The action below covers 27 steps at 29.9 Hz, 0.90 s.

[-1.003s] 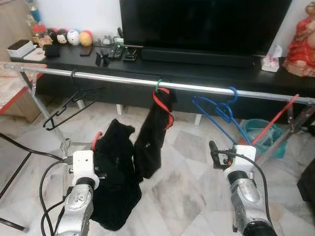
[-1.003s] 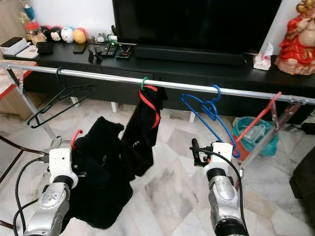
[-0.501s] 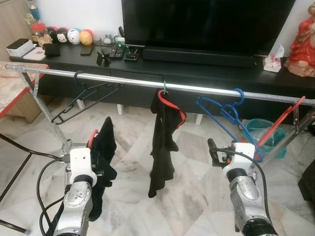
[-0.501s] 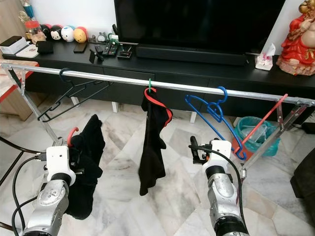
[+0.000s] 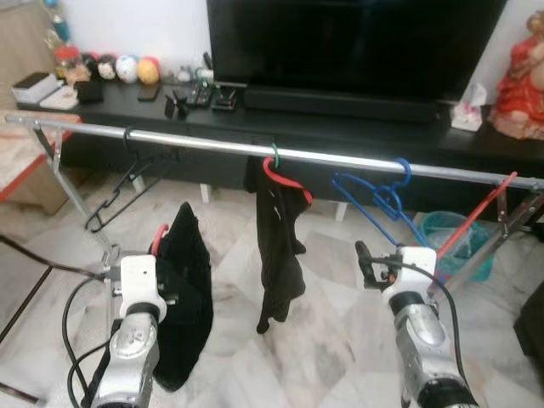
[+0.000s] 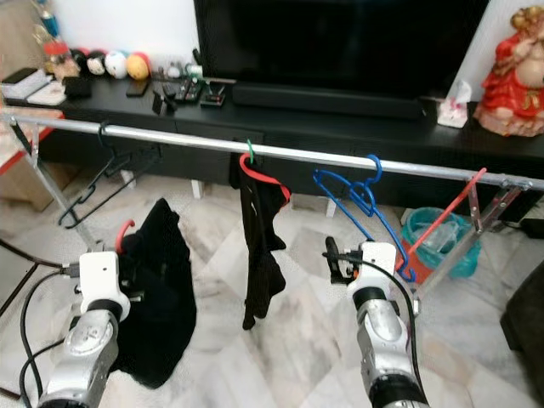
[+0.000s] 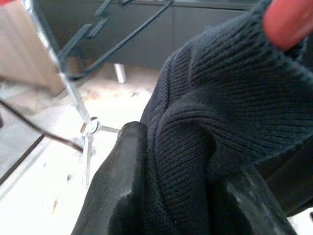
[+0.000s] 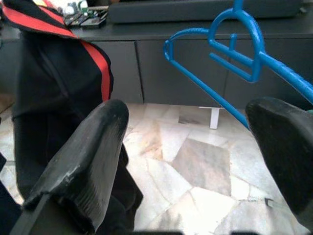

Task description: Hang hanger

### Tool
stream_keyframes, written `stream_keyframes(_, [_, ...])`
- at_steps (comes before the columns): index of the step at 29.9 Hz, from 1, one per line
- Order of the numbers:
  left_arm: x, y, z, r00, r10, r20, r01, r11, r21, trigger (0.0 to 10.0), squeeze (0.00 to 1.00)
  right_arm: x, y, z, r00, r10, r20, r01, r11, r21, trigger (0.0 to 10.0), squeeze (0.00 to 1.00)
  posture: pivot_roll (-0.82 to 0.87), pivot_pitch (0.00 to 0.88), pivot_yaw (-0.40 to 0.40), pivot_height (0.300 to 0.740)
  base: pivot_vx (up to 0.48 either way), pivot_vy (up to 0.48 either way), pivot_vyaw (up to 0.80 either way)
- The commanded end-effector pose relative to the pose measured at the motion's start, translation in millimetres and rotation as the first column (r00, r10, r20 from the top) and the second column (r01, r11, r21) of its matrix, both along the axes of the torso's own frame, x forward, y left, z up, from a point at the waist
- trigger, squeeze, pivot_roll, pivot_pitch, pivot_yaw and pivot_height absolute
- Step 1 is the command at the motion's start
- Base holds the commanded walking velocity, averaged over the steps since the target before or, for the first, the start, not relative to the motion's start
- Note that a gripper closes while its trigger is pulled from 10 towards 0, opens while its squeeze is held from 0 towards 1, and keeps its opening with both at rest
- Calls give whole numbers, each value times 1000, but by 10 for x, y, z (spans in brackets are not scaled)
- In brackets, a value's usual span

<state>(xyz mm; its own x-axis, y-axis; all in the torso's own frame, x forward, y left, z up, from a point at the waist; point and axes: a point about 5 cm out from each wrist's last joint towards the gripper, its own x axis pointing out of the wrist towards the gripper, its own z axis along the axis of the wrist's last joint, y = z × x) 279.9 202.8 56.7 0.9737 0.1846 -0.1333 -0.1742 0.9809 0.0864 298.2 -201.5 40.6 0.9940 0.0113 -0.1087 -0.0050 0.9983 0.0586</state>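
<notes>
- Left eye view: a rail [image 5: 340, 157] is seen running across in front of the TV stand. A black hanger [image 5: 119, 183], a green hanger with a dark garment [image 5: 279, 246] and a blue hanger [image 5: 382, 200] are hung on it. Below the rail, near its left end, the left gripper [image 5: 161, 276] is held low, with a red hook [image 5: 159, 236] poking up over a black garment [image 5: 183, 306].
- Right eye view: the right gripper [image 6: 333, 262] is parked below the rail, just under the blue hanger, nothing held.
- Left wrist view: black knit [image 7: 220, 122] is pinched between the fingers [image 7: 117, 196], so it's the cloth being gripped as far as can be told.
- Right wrist view: fingers [image 8: 83, 161] are spread wide, empty.
- Risk, as a guess: the hanger could be tilted or dropped if the knit slips, and the hook could be caught under the rail or knocked into the black hanger on the way up.
</notes>
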Motion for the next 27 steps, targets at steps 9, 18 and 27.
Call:
stream_keyframes(9, [41,23,82,999,5,41,-6,1000,21,10000,0,6,43,-2,1000,31,-3,-31,1000,3,10000,0,-57,13,-36,740,80,-153,89])
stream_keyframes(18, [48,40,90,999,21,48,-21,1000,11,10000,0,8,66,-13,999,31,-9,-31,999,24,10000,0,-56,12,-37,740,0,0,356])
stream_keyframes(27, [50,66,105,998,41,56,-42,999,18,10000,0,6,76,-7,999,53,-5,-53,999,11,10000,0,-57,9,-37,740,0,0,46])
